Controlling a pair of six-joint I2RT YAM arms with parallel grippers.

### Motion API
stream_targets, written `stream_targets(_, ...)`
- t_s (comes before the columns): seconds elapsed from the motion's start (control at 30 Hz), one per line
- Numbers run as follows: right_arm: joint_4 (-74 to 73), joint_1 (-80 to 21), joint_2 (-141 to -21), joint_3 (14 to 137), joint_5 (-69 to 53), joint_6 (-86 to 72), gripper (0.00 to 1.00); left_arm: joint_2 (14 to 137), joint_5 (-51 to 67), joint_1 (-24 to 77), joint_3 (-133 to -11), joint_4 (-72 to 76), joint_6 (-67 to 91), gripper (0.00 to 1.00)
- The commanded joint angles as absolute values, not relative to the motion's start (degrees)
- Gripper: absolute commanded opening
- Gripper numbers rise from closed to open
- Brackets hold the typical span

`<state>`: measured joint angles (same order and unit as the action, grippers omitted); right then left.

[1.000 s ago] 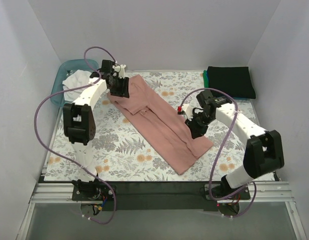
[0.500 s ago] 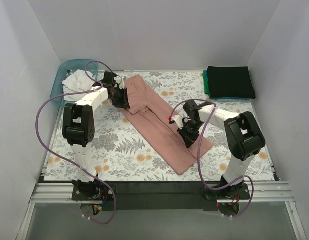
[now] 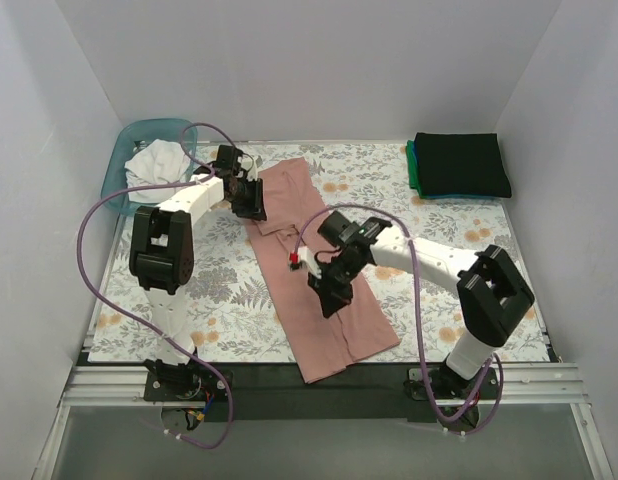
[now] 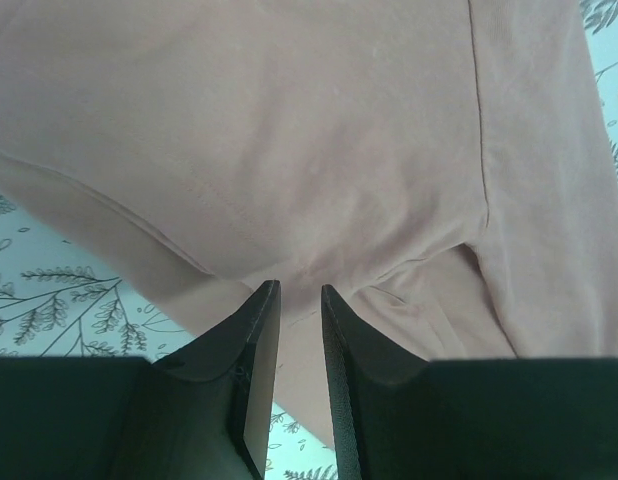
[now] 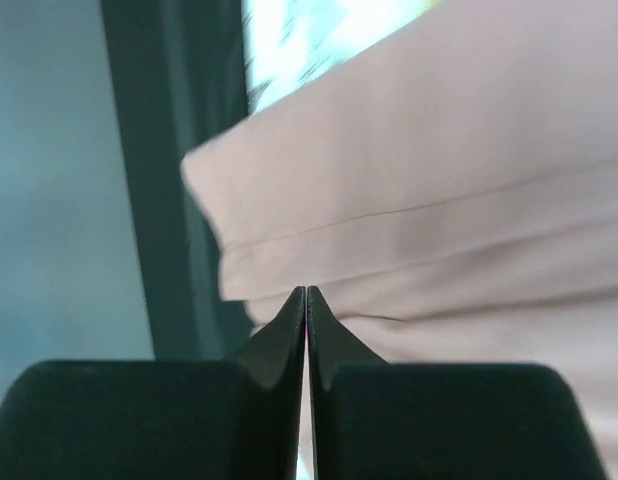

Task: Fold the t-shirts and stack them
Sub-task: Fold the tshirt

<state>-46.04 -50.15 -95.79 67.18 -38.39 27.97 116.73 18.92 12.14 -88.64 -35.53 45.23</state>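
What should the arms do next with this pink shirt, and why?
Probably finish sliding the pink t-shirt straight on the table, then let go of it with both end effectors. The right is shut and the left slightly open, both pressing on the shirt, which lies as a long narrow strip on the table, so straightening it looks like the next step.

the black t-shirt point(image 3: 461, 163) hides most of the teal-green t-shirt point(image 3: 413, 175) beneath it.

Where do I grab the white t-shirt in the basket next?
Pinch a raised fold on top of the white t-shirt, coming down from above. It lies crumpled in the teal basket, whose walls likely block any sideways approach.
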Motion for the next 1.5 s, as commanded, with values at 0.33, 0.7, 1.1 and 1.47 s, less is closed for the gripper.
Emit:
stream_targets(0.33,-41.1,-30.2,-101.7,79.5,-37.7,22.5,0.07,137.0,14.6,14.3,-104.6,-37.2,37.2,0.23)
stream_targets(0.7,-35.9,-26.8,-111.3,90.0,-32.0,17.3,0.05,141.6,14.0,14.4,-125.3,-37.4,32.9,0.48)
stream_targets(1.1,-35.5,-25.9,-104.4,84.8,-35.8,18.6,0.23,103.8,32.1,11.2,-86.0,-28.0,33.0,0.65)
stream_targets(1.47,-39.7,-41.4,-76.8,60.1,-19.5,39.5,0.35,57.1,46.2,14.3,-41.4,-35.7,0.3,0.65)
